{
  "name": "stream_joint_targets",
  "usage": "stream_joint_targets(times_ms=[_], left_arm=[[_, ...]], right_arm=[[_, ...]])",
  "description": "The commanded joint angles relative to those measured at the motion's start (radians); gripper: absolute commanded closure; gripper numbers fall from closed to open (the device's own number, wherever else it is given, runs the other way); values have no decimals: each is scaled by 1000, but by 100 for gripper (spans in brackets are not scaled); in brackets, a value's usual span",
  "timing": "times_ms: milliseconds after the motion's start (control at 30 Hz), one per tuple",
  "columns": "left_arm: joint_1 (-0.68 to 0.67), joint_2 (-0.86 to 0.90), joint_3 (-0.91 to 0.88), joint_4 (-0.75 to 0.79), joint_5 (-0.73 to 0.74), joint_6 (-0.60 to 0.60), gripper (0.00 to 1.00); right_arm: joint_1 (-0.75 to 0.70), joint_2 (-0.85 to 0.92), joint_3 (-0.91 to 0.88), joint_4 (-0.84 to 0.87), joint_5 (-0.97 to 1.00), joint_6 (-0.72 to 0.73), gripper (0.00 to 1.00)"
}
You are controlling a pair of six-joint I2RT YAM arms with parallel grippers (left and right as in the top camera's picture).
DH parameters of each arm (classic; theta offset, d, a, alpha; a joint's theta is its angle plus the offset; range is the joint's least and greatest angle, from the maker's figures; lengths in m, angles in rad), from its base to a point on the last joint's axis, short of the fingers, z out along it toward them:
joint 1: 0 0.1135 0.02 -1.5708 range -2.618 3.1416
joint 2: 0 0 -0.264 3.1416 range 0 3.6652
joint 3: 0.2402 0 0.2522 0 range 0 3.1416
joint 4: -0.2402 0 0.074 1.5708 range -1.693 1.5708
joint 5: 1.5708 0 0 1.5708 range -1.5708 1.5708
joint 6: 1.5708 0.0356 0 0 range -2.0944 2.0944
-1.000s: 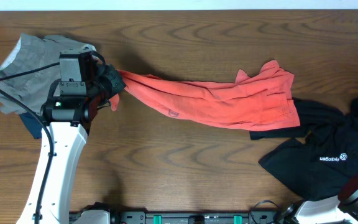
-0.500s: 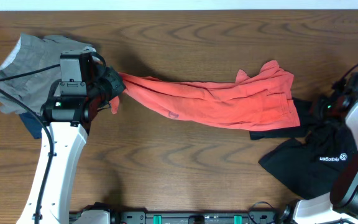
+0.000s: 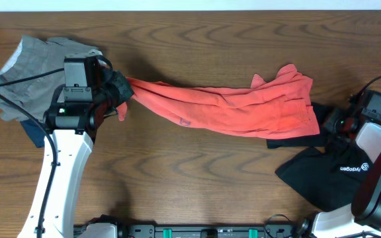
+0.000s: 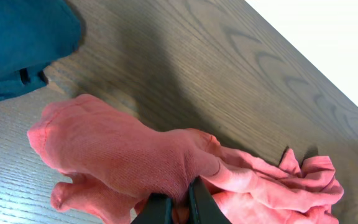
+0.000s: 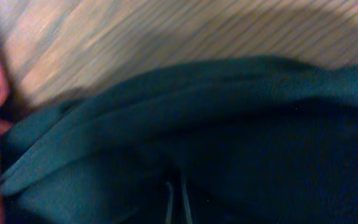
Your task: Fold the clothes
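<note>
Shirt (image 3: 230, 106) lies stretched across your desk (image 3: 197, 192), one end clenched in the jaws of your left gripper (image 3: 116, 90). Your right gripper (image 3: 329, 122) has just swung in over the black garment (image 3: 349, 173), jaws closed and apparently empty, so open them before grasping.

Overhead view. The black soft cloth garment (image 3: 333, 182) at the right of the table carries the only lettering in view: a small white printed logo (image 3: 354, 167), one short word beside a hexagon-shaped emblem. It lies upside down to the camera, and its letters appear to read "Hydrogen". The coral-red soft cloth T-shirt (image 3: 237, 109) shows a faint small mark (image 3: 184, 121) near its lower edge, unreadable. Neither wrist view shows any text.
</note>
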Motion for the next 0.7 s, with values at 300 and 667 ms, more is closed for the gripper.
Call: stream_joint_targets(times_ms=[300,667], left_arm=[[2,-16,9,-17,-13,14,94],[2,-16,9,-17,-14,14,94]], right_arm=[[-245,327,161,-21,230,76,98],[-401,330,437,-301,353,69,99]])
